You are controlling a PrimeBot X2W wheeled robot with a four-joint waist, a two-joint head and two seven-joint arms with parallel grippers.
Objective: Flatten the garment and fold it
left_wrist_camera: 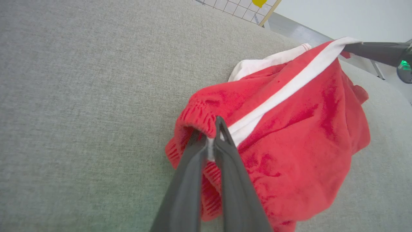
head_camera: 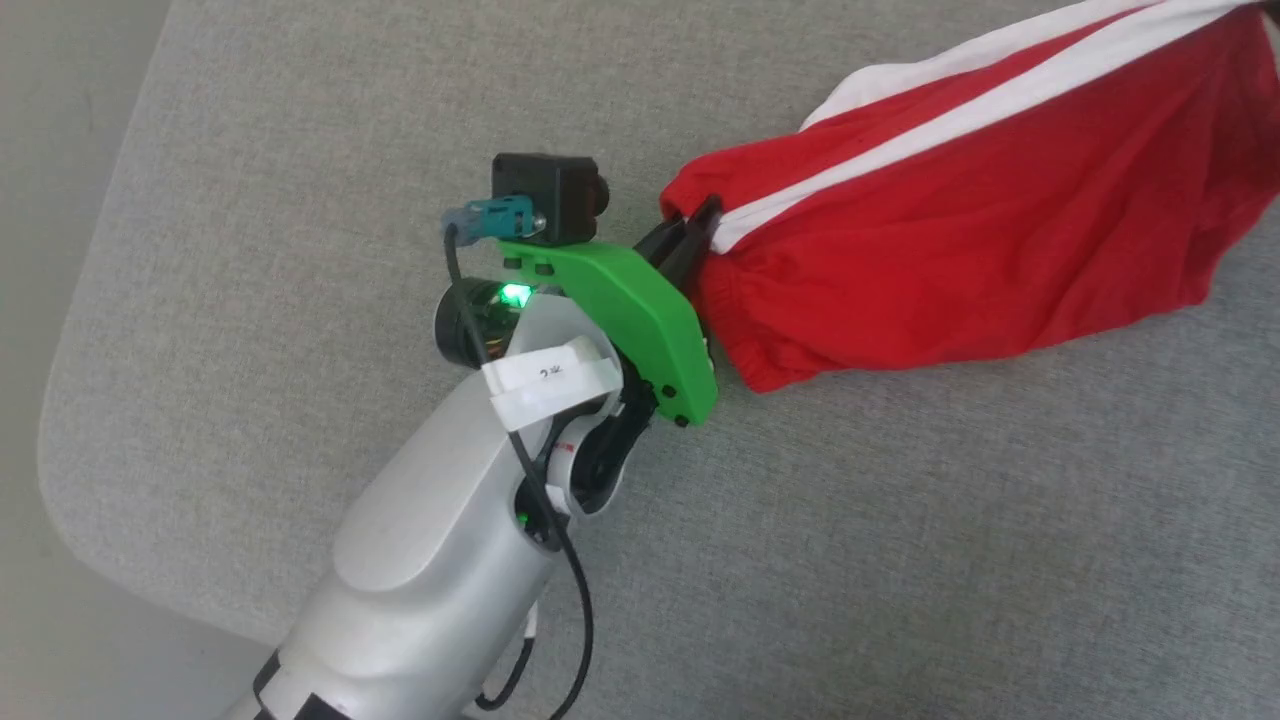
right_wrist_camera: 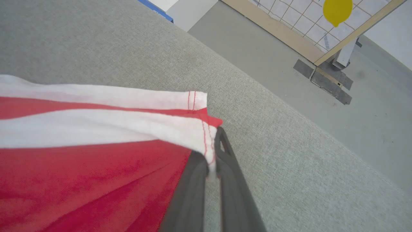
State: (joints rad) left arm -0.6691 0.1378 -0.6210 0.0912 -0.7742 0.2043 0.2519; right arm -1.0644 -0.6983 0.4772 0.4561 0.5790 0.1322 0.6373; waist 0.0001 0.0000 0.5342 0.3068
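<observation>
Left end effector [left_wrist_camera: 208, 129], garment [left_wrist_camera: 289, 135], grey upholstery [left_wrist_camera: 80, 96]

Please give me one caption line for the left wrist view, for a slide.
Left gripper, jaws shut on the waistband of the red shorts, over a grey fabric surface.

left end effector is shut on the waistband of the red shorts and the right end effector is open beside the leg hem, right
Not quite. The right end effector is not open beside the leg hem: the right wrist view shows it shut on that hem. The left end effector is shut on the waistband of the red shorts, as said.
</observation>
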